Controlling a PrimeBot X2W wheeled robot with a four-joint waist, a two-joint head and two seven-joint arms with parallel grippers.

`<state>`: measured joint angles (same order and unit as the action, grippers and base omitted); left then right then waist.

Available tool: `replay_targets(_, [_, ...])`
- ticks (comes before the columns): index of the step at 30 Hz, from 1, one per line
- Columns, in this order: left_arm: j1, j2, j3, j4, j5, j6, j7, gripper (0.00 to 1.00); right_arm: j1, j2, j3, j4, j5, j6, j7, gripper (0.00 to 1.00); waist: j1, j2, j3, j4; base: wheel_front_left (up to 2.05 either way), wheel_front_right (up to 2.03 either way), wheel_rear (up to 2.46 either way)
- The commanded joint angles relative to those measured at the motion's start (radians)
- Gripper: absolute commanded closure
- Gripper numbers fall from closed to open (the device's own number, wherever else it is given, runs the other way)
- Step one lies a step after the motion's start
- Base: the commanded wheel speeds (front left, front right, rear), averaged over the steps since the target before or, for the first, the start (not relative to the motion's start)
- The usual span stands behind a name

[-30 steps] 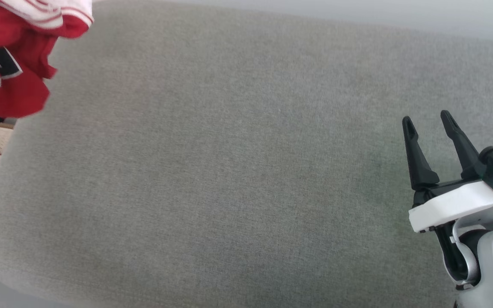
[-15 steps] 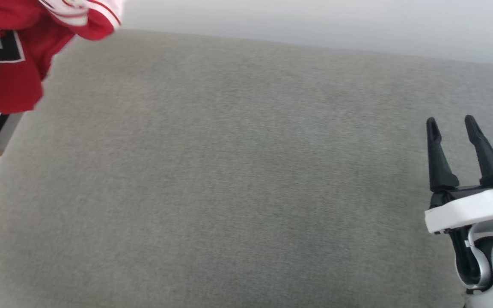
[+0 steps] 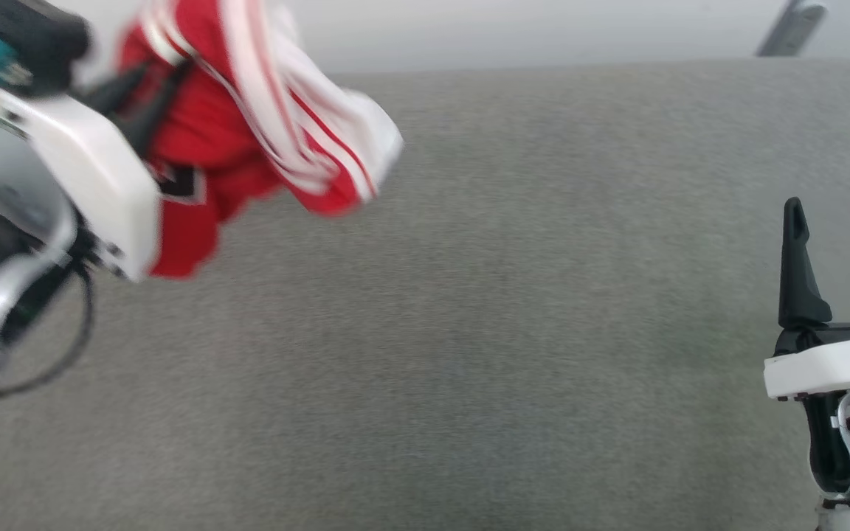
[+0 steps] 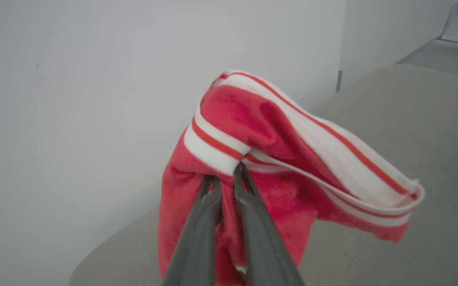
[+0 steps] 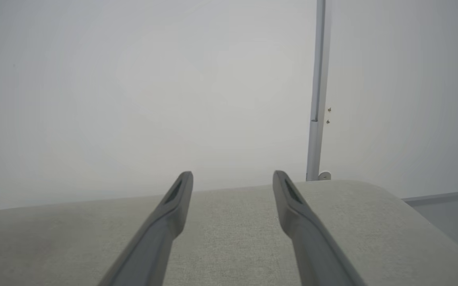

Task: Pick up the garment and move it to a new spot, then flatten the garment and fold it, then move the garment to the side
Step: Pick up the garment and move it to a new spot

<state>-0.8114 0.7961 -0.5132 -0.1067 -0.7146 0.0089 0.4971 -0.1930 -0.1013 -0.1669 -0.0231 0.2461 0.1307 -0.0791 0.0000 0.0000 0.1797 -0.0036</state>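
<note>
Garment, red striped-trim jersey, is dangling over the grey fabric surface's far-left corner, left gripper pinching it. Right gripper is hovering spread.

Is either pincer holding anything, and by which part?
The left pincer grips the red jersey by bunched fabric beside its striped trim; the right pincer is open and empty.

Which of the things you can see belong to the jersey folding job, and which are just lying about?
Belong to the job:
- red jersey, pinched in the shut left hand
- right hand, open and empty
- grey padded surface, the work area

Just lying about:
- metal strip on the wall
- wheeled metal frame on the floor
</note>
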Motion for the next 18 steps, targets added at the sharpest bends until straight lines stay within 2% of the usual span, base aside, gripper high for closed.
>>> replay_targets(1, [0.021, -0.008, -0.014, -0.028, -0.006, 0.008, 0.013, 1.0, 0.011, 0.006, -0.001, -0.001, 0.004, 0.0, -0.005, 0.0, 0.0, 0.0, 0.015, -0.052, 0.0, 0.0, 0.0])
replay_targets(9, [0.107, -0.067, -0.139, -0.135, 0.002, 0.036, 0.114, 1.0, 0.012, 0.028, 0.027, 0.031, 0.02, 0.0, -0.031, 0.0, 0.0, 0.0, 0.042, -0.154, 0.0, 0.0, 0.0])
replay_targets(15, [0.173, -0.128, -0.241, -0.041, -0.023, 0.01, 0.154, 1.0, 0.012, 0.041, 0.07, 0.079, 0.039, 0.0, -0.054, 0.0, 0.0, 0.0, 0.055, -0.19, 0.0, 0.0, 0.0])
replay_targets(18, [0.191, -0.167, -0.286, 0.046, -0.039, -0.021, 0.162, 1.0, -0.001, 0.046, 0.09, 0.099, 0.047, 0.0, -0.068, 0.0, 0.0, 0.0, 0.063, -0.195, 0.0, 0.0, 0.0])
